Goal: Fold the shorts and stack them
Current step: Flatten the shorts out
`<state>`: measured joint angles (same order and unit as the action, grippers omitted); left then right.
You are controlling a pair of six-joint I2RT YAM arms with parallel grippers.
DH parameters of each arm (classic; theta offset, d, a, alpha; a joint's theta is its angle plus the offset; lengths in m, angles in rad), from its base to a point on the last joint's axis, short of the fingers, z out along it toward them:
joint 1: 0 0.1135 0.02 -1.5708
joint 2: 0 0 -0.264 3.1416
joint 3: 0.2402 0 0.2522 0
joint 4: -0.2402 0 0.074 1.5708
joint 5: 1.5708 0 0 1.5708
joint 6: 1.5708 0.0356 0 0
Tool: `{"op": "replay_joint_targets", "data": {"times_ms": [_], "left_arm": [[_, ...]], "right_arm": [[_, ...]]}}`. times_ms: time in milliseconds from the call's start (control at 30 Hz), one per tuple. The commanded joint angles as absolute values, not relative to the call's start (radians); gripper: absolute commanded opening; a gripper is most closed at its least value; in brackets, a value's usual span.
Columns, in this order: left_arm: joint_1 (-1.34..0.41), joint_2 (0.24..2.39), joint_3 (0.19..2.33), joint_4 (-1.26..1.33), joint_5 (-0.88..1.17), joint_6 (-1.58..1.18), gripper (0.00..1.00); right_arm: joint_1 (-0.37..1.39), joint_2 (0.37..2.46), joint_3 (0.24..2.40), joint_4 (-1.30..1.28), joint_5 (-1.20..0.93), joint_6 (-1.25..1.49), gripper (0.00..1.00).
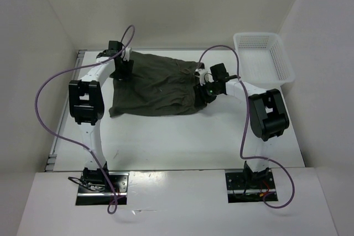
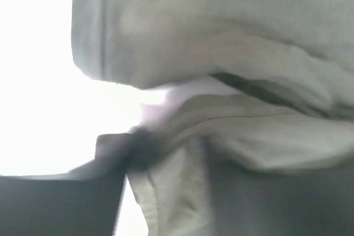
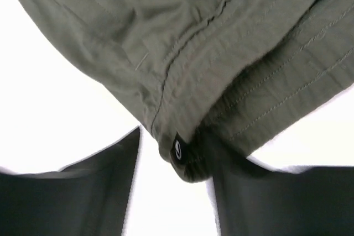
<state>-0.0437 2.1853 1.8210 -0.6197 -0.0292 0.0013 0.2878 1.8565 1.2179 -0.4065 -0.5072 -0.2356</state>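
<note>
Top external view: the shorts (image 1: 155, 84) lie spread on the bench (image 1: 182, 136), left of the white mesh basket (image 1: 285, 64) and apart from it. The left hand (image 1: 123, 70) and right hand (image 1: 203, 89) sit at opposite edges with cloth between their fingers; I cannot tell whether either grips.

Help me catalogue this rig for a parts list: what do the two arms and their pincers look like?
Both the left arm and right arm have slim white links with bulky black joint housings. A purple cable loops along each to a metal base plate. The left pincer and right pincer are black with flat dark fingers.
</note>
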Motion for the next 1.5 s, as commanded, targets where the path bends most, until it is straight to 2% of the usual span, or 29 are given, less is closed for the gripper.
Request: {"op": "replay_joint_targets", "data": {"times_ms": [0,33,67,200,300,400,533,667,733,1033,1200,1233,1267,1300,1333,1367,1400,1467], "left_arm": [[-0.044,2.1,1.797,-0.621,-0.051,0.0,0.78],[-0.044,2.07,1.763,-0.611,-0.051,0.0,0.9],[-0.044,2.037,1.728,-0.601,-0.051,0.0,0.98],[0.012,1.837,1.556,-0.618,-0.016,0.0,1.0],[0.09,1.769,1.507,-0.692,0.067,0.0,1.0],[0.109,1.74,1.412,-0.753,0.153,0.0,0.94],[0.143,1.717,1.304,-0.776,0.241,0.0,0.8],[0.195,1.773,1.273,-0.776,0.29,0.0,0.79],[0.222,1.805,1.282,-0.796,0.307,0.0,0.76],[0.259,1.878,1.27,-0.808,0.35,0.0,0.73],[0.259,1.907,1.256,-0.808,0.4,0.0,0.56],[0.259,1.917,1.272,-0.808,0.409,0.0,0.52],[0.259,1.917,1.287,-0.808,0.41,0.0,0.41],[0.259,1.93,1.287,-0.808,0.41,0.0,0.35],[0.259,1.93,1.287,-0.808,0.41,0.0,0.28],[0.259,1.93,1.298,-0.808,0.41,0.0,0.22],[0.259,1.93,1.298,-0.798,0.399,0.0,0.09],[0.259,1.93,1.298,-0.789,0.388,0.0,0.02]], "right_arm": [[0.288,1.804,1.249,-0.4,-0.543,-0.224,0.62],[0.288,1.793,1.249,-0.4,-0.543,-0.21,0.65],[0.288,1.784,1.249,-0.4,-0.543,-0.19,0.68],[0.288,1.782,1.249,-0.374,-0.563,-0.126,0.69],[0.288,1.824,1.276,-0.35,-0.574,-0.115,0.69],[0.288,1.854,1.305,-0.328,-0.549,-0.106,0.68],[0.288,1.899,1.327,-0.328,-0.535,-0.115,0.56],[0.288,1.899,1.327,-0.328,-0.535,-0.115,0.4],[0.288,1.899,1.327,-0.328,-0.535,-0.115,0.36],[0.307,1.888,1.276,-0.319,-0.487,-0.124,0.37],[0.316,1.916,1.276,-0.31,-0.474,-0.124,0.4],[0.327,1.916,1.287,-0.31,-0.462,-0.124,0.31],[0.327,1.916,1.287,-0.31,-0.462,-0.124,0.25],[0.327,1.916,1.298,-0.31,-0.462,-0.135,0.12],[0.327,1.916,1.311,-0.31,-0.478,-0.144,0.07],[0.327,1.916,1.312,-0.328,-0.509,-0.179,0.02],[0.327,1.898,1.337,-0.377,-0.528,-0.213,0.01],[0.327,1.875,1.357,-0.464,-0.605,-0.37,0.01]]}}
